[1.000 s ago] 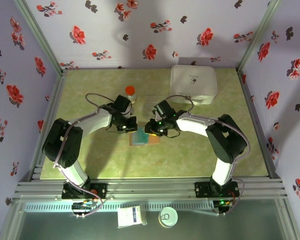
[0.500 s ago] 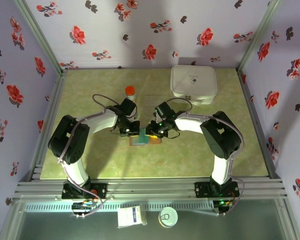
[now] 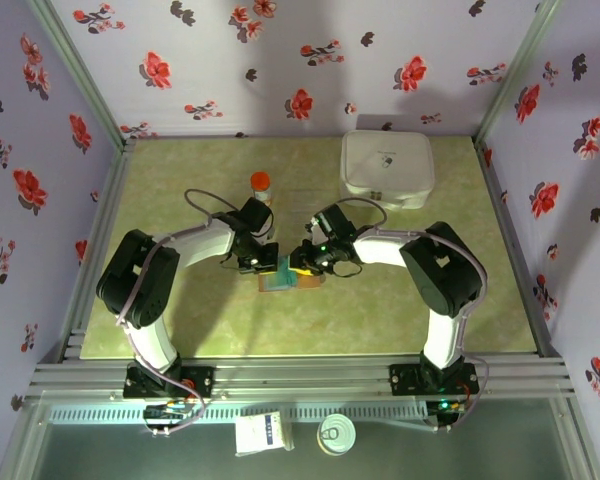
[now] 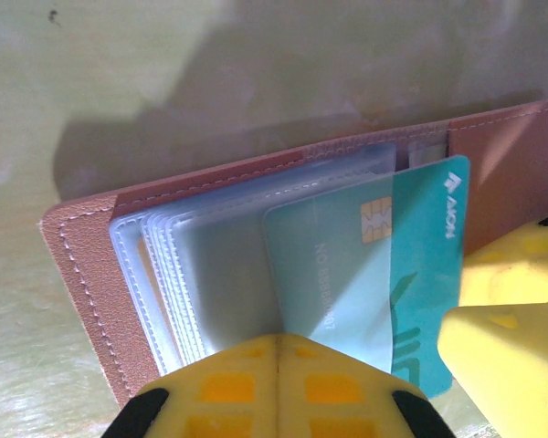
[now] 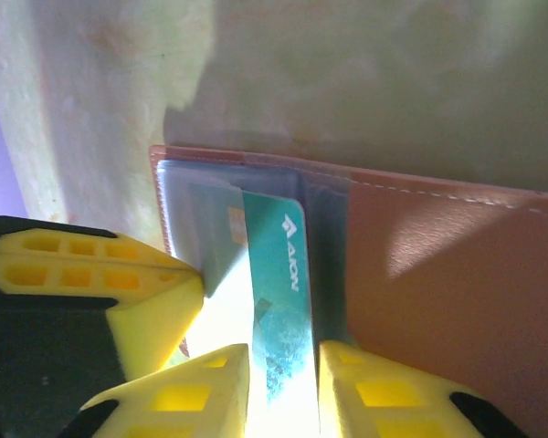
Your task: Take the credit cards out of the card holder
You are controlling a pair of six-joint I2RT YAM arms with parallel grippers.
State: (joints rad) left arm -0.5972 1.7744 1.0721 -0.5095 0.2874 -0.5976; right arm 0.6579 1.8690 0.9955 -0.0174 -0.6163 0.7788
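1. The left gripper [image 4: 276, 365], closed, presses on the clear sleeves [image 4: 210, 274] of the brown card holder [image 4: 82, 274], which lies open on the table [image 4: 119, 73].
2. A teal credit card [image 4: 411, 237] sticks partway out of a sleeve.
3. The right gripper [image 5: 283, 365] flanks the card's free end; it is not yet clamped.

My card holder [image 4: 84, 274] looked like matt brown leather, finely grained, with pale stitching along its edge. Its inner sleeves [image 4: 210, 265] were thin clear plastic, a little cloudy and shiny. The teal card [image 5: 279, 274] between my right gripper's open fingers was smooth, glossy plastic with a small metallic chip [image 4: 376, 219]. My left gripper [image 4: 279, 356] had the same matt yellow moulded plastic fingers. The table [image 4: 164, 55] was a smooth, mottled green surface with a dull sheen.
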